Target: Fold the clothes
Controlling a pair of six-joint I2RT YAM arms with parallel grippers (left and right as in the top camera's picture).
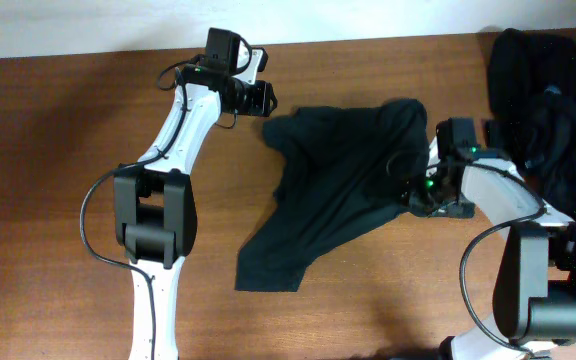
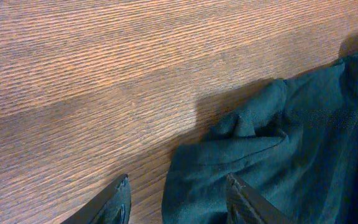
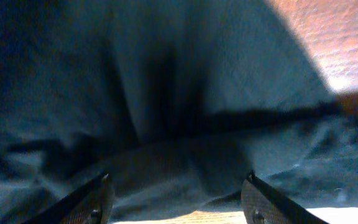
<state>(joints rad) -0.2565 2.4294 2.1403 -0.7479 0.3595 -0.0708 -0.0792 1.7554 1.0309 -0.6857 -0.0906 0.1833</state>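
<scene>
One black garment [image 1: 333,195] lies crumpled and spread out in the middle of the wooden table [image 1: 58,150]. My left gripper [image 1: 266,100] is at its upper left corner. In the left wrist view the gripper [image 2: 178,190] is open, and the cloth's [image 2: 291,137] folded edge reaches in between the fingertips [image 2: 122,196] without being pinched. My right gripper [image 1: 418,190] is at the garment's right edge. The right wrist view shows the gripper [image 3: 178,186] open low over the dark fabric [image 3: 166,93], which fills nearly the whole view.
A pile of more black clothes [image 1: 548,95] sits at the table's back right corner, close behind the right arm. A pale wall [image 1: 88,25] borders the table's far edge. Bare wood extends left of the left arm and along the front.
</scene>
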